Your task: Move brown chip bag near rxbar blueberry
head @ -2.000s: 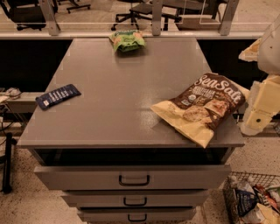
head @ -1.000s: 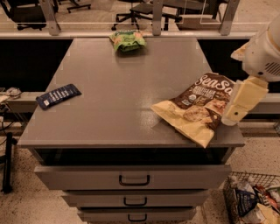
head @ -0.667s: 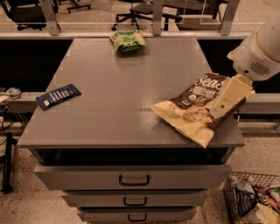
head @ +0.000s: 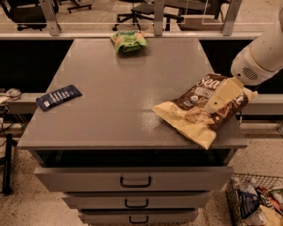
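The brown chip bag (head: 188, 115) lies flat at the front right of the grey table top (head: 119, 84), its dark "Sea Salt" end toward the right edge and its pale end toward the front. The rxbar blueberry (head: 59, 96), a small dark blue wrapper with white text, lies at the table's left edge, far from the bag. My gripper (head: 212, 106), cream-coloured on a white arm coming in from the upper right, hangs right over the bag's dark right half and covers part of it. I cannot tell whether it touches the bag.
A green snack bag (head: 129, 40) lies at the table's far edge. Drawers (head: 135, 181) sit below the top, the upper one slightly out. A wire basket (head: 256, 201) of packets stands on the floor at the front right. Office chairs (head: 141, 11) stand behind.
My arm has swung in from the right side of the table, leftward and down, until the gripper is over the chip bag. The bag and the bar have not moved.
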Controlling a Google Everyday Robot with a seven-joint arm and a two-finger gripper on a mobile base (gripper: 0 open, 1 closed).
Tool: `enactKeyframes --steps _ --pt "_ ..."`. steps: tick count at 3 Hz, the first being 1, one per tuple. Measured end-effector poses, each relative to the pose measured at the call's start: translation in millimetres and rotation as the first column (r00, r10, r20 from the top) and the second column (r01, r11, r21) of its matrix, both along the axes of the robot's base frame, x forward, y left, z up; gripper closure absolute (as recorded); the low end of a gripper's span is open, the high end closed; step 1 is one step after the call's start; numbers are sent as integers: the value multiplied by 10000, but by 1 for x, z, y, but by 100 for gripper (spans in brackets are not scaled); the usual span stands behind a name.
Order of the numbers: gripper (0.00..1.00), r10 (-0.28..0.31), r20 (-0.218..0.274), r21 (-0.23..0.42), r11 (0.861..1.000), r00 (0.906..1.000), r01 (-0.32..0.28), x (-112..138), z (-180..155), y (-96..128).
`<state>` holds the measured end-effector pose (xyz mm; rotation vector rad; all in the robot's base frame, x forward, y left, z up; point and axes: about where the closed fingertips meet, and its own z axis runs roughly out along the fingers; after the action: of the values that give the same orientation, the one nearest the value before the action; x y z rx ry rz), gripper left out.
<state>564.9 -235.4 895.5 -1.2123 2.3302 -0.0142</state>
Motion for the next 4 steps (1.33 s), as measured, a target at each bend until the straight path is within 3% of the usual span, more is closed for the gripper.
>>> enactKeyframes --steps 1,2,4 --pt "14 -308 -230 291 9991 9993 314 9 -11 -4" --pt "36 -254 -423 565 9980 9988 278 12 -14 1" --pt "83 312 -240 990 9947 9992 -287 -1 10 23"
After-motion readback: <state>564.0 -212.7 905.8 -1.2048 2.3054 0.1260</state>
